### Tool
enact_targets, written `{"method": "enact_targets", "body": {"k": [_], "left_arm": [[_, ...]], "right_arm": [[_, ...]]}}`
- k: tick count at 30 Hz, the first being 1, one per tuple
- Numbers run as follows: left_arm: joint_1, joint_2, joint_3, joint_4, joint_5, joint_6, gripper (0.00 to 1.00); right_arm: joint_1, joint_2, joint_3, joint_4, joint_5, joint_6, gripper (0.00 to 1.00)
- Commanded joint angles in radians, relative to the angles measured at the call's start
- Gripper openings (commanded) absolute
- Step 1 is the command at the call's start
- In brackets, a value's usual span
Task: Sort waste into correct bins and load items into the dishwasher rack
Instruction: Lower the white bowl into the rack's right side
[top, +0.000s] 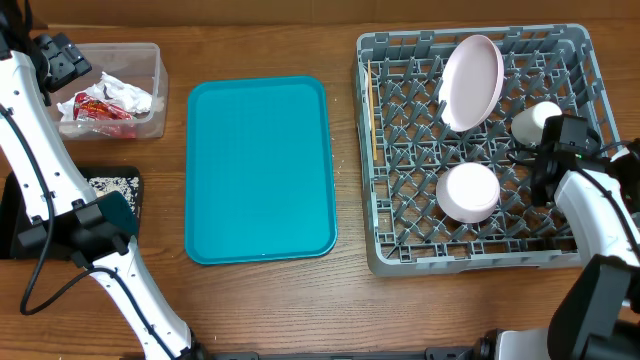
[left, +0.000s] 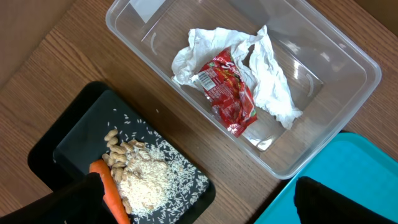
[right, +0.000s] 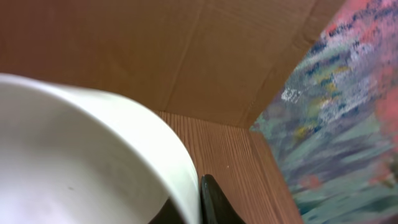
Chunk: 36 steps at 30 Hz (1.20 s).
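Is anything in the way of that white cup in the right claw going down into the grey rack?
Nothing visible. The right gripper holds the white cup out past the dishwasher rack's right side; the plate and bowl sit apart, to its left.

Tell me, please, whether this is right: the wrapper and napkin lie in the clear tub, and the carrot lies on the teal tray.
Not quite: the carrot lies in the black tray, beside the scraps, not on the teal tray, as the left wrist view shows. The wrapper and napkin do lie in the clear tub.
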Motion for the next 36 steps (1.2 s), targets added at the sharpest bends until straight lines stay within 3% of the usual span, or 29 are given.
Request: {"method": "enact_targets", "body": {"k": [1, 13, 20, 36], "left_arm": [[-0.002, -0.004, 0.009, -0.002, -0.013, -0.002, 1.0], [-0.002, -0.004, 0.009, -0.002, -0.013, -0.002, 1.0], [-0.002, -0.005, 0.009, -0.002, -0.013, -0.002, 1.0], [-0.002, -0.004, 0.009, -0.002, -0.013, -0.002, 1.0]], "right_arm": [[-0.004, 0.057, -0.011, 0.026, 0.014, -0.119, 0.09], [0.01, 0.109, -0.009, 0.034, 0.007, -0.124, 0.15], [0.103, 0.109, -0.006, 0.04, 0.007, -0.124, 0.21], [0.226, 0.096, -0.002, -0.014, -0.082, -0.124, 0.22]]}}
